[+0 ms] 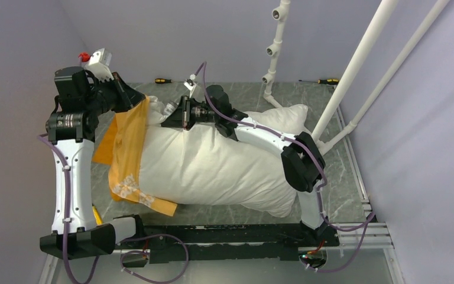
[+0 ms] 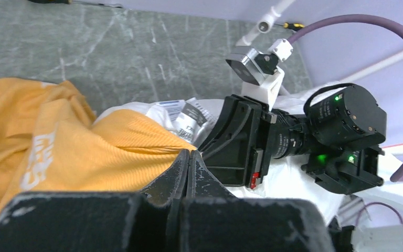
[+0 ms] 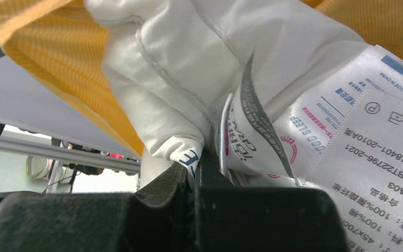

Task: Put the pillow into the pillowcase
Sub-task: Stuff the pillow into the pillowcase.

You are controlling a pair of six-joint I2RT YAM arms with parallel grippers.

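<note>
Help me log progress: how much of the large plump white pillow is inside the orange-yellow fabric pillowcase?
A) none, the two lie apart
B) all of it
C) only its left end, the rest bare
C: in the top view the orange-yellow fabric pillowcase wraps only the left end of the large plump white pillow, and most of the white fabric is uncovered.

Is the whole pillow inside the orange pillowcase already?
No, the orange pillowcase covers only one end of the pillow, and most of its white fabric lies bare.
</note>
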